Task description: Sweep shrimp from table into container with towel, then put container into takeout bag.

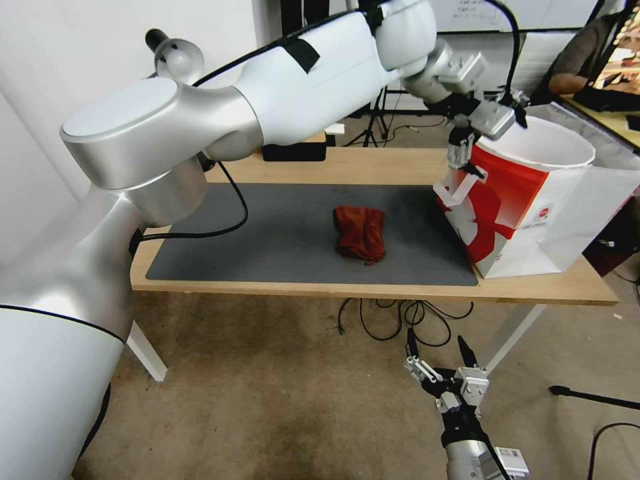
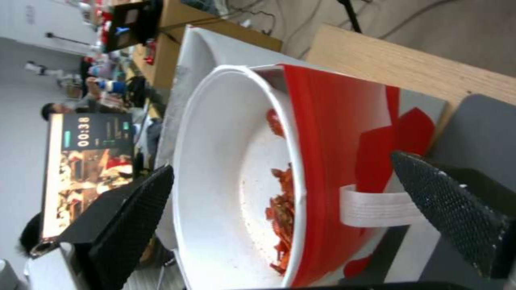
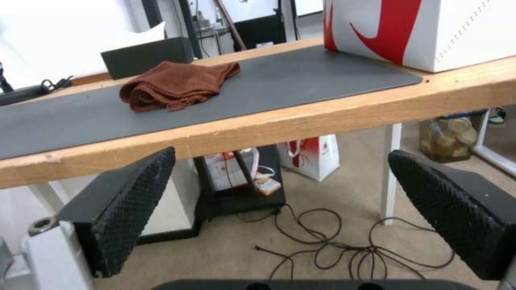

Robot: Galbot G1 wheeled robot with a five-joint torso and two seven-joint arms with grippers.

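Your shrimp (image 2: 280, 209) are in the container (image 2: 215, 225), and it sits in the takeout bag (image 1: 527, 220) on the desk (image 1: 373, 167). Left pincer (image 1: 459, 155) is wide open beside it. Right pincer (image 1: 437, 357) hangs open, low. Nearly done.

— What sort of place is this?
— A robotics lab or test room. Loose cables (image 1: 400, 320) trail over the carpet under the counter (image 1: 373, 290), and a tripod (image 1: 373, 127) stands behind it.
— Anything else?
— At upper right, a person sits at a desk (image 1: 610, 117); a screen (image 2: 88, 169) shows a running timer.
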